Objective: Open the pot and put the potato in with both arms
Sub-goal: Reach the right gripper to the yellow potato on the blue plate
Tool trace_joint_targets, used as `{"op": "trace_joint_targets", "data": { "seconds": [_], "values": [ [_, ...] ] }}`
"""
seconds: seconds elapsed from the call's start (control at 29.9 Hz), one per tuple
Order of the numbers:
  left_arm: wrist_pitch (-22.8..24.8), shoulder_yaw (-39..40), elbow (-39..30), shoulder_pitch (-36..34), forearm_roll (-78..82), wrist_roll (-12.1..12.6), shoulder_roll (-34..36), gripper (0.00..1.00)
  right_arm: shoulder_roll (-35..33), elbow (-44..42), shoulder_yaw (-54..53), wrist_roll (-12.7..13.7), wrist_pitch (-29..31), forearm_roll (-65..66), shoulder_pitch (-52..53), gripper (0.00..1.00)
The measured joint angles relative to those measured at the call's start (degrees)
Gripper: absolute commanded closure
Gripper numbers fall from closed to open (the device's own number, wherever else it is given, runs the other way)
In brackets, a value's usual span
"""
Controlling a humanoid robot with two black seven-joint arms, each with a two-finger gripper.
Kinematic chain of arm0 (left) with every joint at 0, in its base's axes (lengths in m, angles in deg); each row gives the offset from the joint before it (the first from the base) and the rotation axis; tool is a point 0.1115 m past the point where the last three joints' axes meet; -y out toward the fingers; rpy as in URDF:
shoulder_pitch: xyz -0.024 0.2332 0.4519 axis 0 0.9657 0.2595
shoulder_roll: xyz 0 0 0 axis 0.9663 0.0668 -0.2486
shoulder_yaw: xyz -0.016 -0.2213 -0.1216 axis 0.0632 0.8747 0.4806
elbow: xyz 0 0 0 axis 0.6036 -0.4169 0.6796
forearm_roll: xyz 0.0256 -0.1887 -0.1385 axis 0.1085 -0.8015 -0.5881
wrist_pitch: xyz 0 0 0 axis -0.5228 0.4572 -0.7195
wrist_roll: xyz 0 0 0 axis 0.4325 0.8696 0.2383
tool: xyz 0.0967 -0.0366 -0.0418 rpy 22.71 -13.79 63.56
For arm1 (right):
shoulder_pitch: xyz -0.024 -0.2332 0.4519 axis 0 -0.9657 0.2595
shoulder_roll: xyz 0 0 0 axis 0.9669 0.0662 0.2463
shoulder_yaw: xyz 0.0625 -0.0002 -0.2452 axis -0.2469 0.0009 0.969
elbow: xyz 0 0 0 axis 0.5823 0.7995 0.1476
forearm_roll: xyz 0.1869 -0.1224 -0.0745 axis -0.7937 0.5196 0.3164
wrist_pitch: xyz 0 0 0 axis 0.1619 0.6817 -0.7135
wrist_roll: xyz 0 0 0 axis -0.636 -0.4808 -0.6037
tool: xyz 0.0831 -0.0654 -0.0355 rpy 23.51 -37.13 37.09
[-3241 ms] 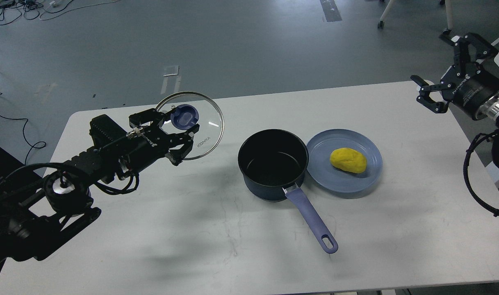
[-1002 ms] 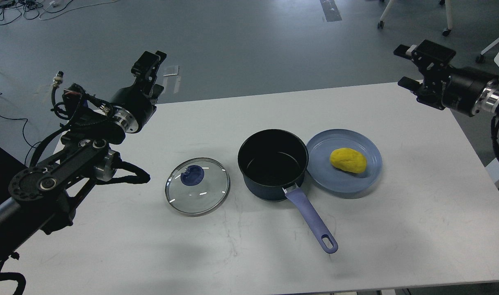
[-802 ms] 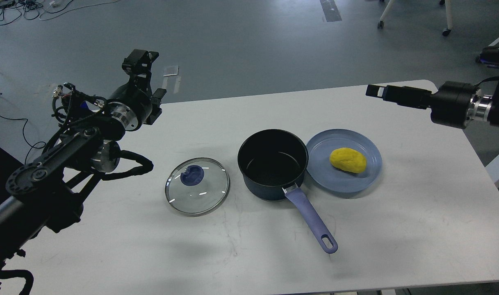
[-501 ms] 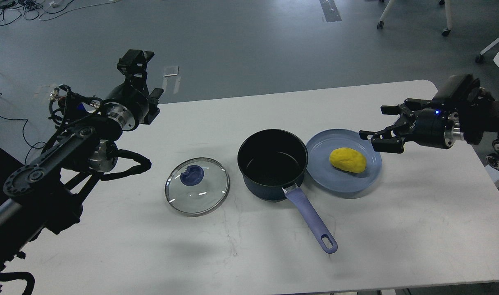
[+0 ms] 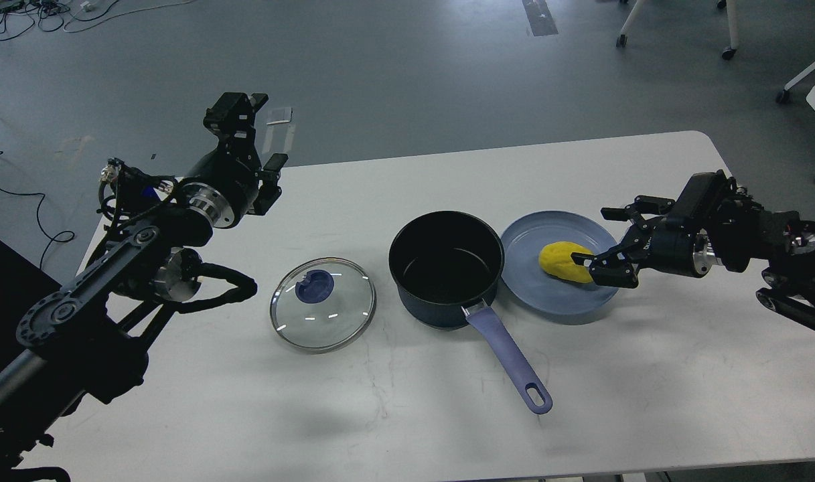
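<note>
One potato [image 5: 562,259] near right end effector [image 5: 611,244] fingers.

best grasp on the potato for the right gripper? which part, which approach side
Take the potato across its short width near the middle, coming in from the right. It is a smooth oval lying long-side left to right on the plate, so the ends would likely slip. The right gripper is open at its right end, and the pot crowds the left side.

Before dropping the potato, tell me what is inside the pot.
The pot shows only its bare black floor and far wall; the near inner wall is hidden by its rim. The potato lies on the plate.
</note>
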Motion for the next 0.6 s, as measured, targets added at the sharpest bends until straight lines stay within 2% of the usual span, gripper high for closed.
{"op": "trace_joint_targets", "data": {
  "seconds": [0.1, 0.17, 0.4, 0.5, 0.57, 0.6],
  "values": [
    [0.0, 0.0, 0.0, 0.3, 1.6, -0.4, -0.4, 0.02, 0.3, -0.2, 0.0, 0.0, 0.0, -0.8, -0.4, 0.04],
    [0.0, 0.0, 0.0, 0.5, 2.6, -0.5, -0.6, 0.02, 0.7, -0.4, 0.1, 0.0, 0.0, -1.0, -0.5, 0.15],
    [0.1, -0.4, 0.0, 1.9, 6.9, -2.6, -0.8, 0.02, 3.5, -2.6, 0.1, 0.0, -0.1, -1.1, -1.1, 0.17],
    [0.1, -0.3, 0.0, 2.4, 8.1, -2.9, -0.7, 0.02, 4.8, -4.0, 0.1, 0.0, -0.1, -1.1, -1.7, 0.27],
    [0.0, -0.2, 0.0, 2.6, 8.3, -2.9, -0.6, 0.02, 5.6, -4.8, 0.1, 0.0, -0.1, -1.1, -2.0, 0.54],
    [0.0, -0.2, 0.0, 2.6, 8.3, -2.9, -0.6, 0.02, 5.8, -5.1, 0.2, 0.0, -0.1, -1.1, -2.0, 0.59]
  ]
}}
